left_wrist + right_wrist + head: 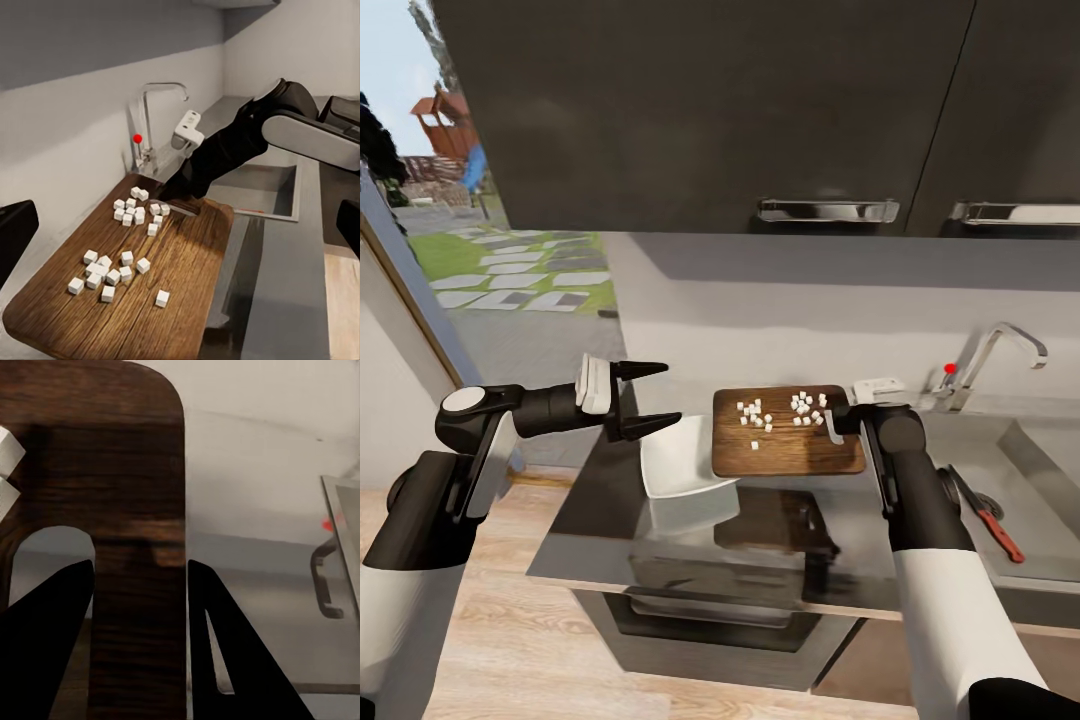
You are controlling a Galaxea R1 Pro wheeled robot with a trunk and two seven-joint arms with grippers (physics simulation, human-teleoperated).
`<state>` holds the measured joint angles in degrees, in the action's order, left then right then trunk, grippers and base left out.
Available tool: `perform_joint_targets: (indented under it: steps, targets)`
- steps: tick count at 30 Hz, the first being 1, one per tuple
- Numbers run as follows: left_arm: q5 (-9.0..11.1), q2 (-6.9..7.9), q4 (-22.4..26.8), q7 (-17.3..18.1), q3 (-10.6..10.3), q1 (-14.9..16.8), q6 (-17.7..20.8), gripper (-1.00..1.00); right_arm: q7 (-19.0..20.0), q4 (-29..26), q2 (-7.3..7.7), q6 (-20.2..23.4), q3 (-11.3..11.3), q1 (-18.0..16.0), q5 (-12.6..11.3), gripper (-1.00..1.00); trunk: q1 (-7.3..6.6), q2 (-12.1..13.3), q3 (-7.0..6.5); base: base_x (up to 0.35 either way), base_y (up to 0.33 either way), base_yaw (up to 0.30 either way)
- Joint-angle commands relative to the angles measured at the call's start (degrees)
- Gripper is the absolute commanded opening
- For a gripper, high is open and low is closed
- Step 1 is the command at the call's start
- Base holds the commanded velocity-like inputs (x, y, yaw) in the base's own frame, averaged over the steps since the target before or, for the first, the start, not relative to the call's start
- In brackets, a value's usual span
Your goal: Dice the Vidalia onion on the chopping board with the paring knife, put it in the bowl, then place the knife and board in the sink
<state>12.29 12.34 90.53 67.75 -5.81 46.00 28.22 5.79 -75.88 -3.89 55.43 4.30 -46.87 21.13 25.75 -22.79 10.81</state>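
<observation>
Head view: right hand [836,420] clamps the dark brown wooden chopping board [785,460], lifted beside the shallow white bowl [678,462], likely for tipping white onion dice [780,408]; left hand [645,399] gapes wide.

In the head view we find the right gripper [832,420] masked by its own wrist at the chopping board [788,445]. The board hides part of the bowl's right edge. In the sink [1028,470], the paring knife [985,512] is partly hidden behind the right forearm.
</observation>
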Motion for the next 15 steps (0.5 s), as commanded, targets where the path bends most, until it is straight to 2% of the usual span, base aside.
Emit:
perform_joint_targets:
  steps: [1, 15]
  targets:
    - [0.4, 0.06, 0.0, 0.0, -0.1, 0.1, 0.6, 1.0, 0.6, -0.1, -0.06, 0.2, 0.1, -0.1, 0.6, -1.0, 0.04, -0.1, 0.12, 0.0, 0.102, 0.0]
    - [0.4, 0.06, 0.0, 0.0, -0.1, 0.1, 0.6, 1.0, 0.6, -0.1, -0.06, 0.2, 0.1, -0.1, 0.6, -1.0, 0.04, -0.1, 0.12, 0.084, 0.05, 0.0]
